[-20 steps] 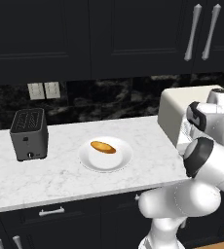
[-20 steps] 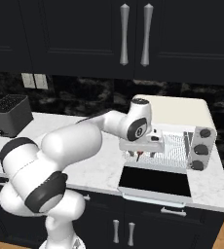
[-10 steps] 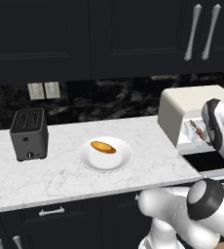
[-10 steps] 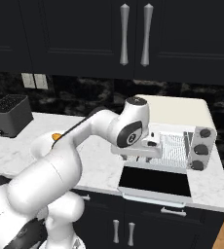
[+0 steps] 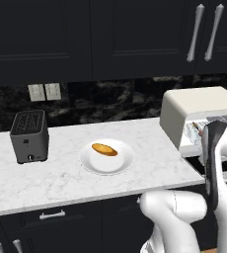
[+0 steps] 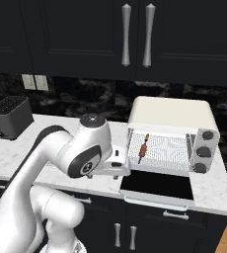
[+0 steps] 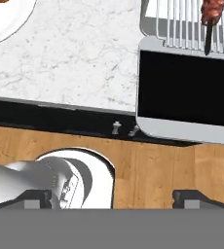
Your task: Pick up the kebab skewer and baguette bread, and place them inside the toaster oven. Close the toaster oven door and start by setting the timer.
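The kebab skewer (image 6: 144,147) lies on the wire rack inside the cream toaster oven (image 6: 172,114), and it also shows at the top right of the hand view (image 7: 211,13). The toaster oven door (image 6: 157,185) hangs open, flat and dark, over the counter's front edge (image 7: 187,87). The baguette bread (image 5: 105,149) rests on a white plate (image 5: 115,165) in the middle of the counter. My gripper (image 7: 113,198) is open and empty, its tips wide apart. It points down over the counter's front edge, left of the open door (image 6: 116,170).
A dark slot toaster (image 5: 30,136) stands at the counter's left end. Dark upper cabinets with silver handles (image 6: 135,34) hang above the oven. My own arm (image 5: 215,158) stands in front of the oven in the left base view. A wooden floor (image 7: 172,165) lies below the counter edge.
The hand has drawn back from the oven rack toward the front and left, leaving the skewer lying on the rack. The jaws have opened a little wider.
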Motion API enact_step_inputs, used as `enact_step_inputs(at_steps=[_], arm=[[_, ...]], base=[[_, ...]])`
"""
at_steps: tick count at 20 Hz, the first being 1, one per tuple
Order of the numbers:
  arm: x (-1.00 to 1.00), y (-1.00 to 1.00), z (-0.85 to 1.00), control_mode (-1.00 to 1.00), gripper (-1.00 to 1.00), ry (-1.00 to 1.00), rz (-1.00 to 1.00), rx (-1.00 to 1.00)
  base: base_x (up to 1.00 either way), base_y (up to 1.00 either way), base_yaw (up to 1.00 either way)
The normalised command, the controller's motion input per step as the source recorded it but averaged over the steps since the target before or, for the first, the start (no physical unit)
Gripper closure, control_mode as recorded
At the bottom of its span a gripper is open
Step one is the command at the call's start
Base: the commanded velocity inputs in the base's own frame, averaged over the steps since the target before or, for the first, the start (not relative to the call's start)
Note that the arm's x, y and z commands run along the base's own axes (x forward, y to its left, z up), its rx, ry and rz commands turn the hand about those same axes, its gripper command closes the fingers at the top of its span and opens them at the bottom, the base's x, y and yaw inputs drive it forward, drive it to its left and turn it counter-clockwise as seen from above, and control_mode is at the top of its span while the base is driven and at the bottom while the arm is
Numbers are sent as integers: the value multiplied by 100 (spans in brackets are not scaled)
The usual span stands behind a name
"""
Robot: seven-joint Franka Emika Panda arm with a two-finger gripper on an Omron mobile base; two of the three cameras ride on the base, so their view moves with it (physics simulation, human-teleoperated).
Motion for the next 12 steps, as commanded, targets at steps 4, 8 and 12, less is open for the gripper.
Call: enact_step_inputs(at_steps=[4, 8, 12], arm=[[-25, 100, 11, -100, -100, -3, 16, -3], [3, 100, 13, -100, -100, 0, 17, -11], [68, 100, 23, -100, -100, 0, 15, -10]], base=[[0, 0, 0], [0, 0, 0], [0, 0, 0]])
